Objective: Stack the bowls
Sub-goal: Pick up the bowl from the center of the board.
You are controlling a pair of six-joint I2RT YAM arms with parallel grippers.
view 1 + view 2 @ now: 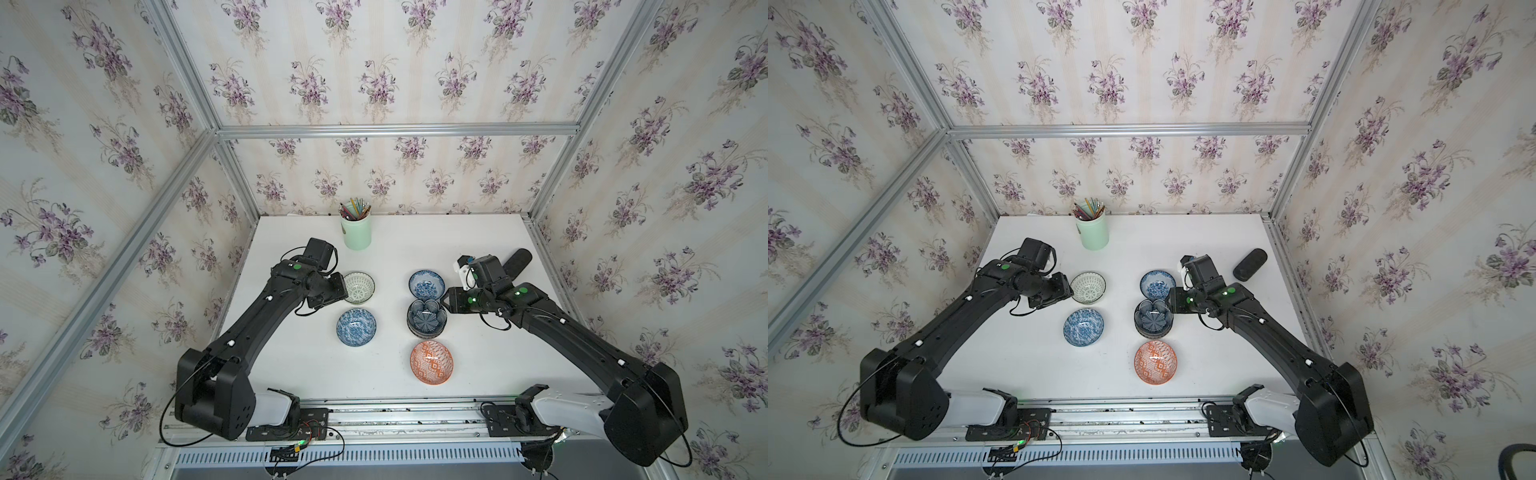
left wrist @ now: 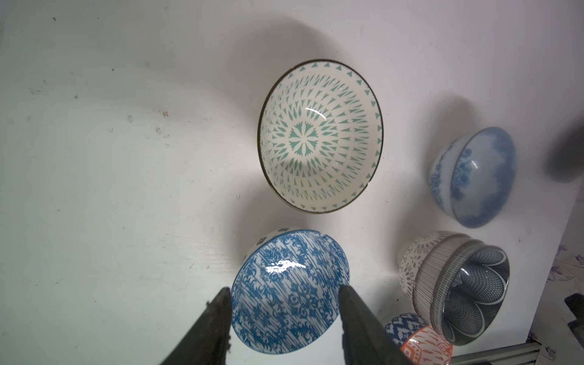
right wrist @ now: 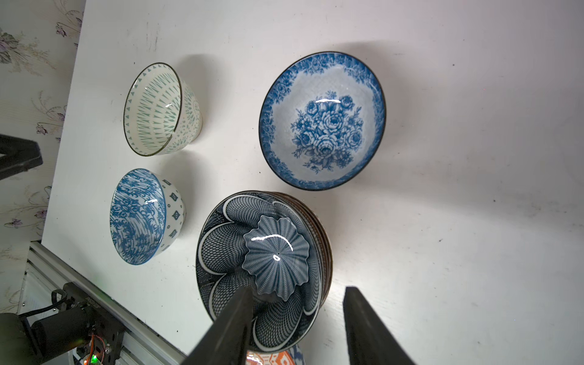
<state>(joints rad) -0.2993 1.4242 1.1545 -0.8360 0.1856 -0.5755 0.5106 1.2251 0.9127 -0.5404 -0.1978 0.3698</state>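
I see five lots of bowls on the counter [image 1: 291, 365], all upright with mouths up. They are round, so none has a long axis.

Left of the middle stands the white-green bowl [image 1: 359, 287]. The blue patterned bowl [image 1: 356, 327] is just beside it, towards the near edge. Right of the middle stands the blue floral bowl [image 1: 426, 284]. The stack [image 2: 410, 271] is just beside that, again on the near-edge side, with the dark petal bowl [image 3: 275, 249] nested on top. The left wrist view shows a striped bowl and a white lacy one under it. The orange bowl [image 1: 431, 362] sits apart from the stack, closest to the near edge. A cup of pencils [image 1: 356, 232] stands by the far edge.

My left arm [image 1: 257, 320] ends just beside the white-green bowl, on its left-edge side. The left jaws stand apart. In the left wrist view they frame the blue patterned bowl, but both top views show that bowl standing clear of the arm, and I cannot tell any contact.

My right arm [image 1: 561, 328] reaches the stack from the right-edge side. The right jaws are apart too: in the right wrist view one jaw lies over the dark petal bowl's inside and the other outside its rim, with nothing pinched between them.
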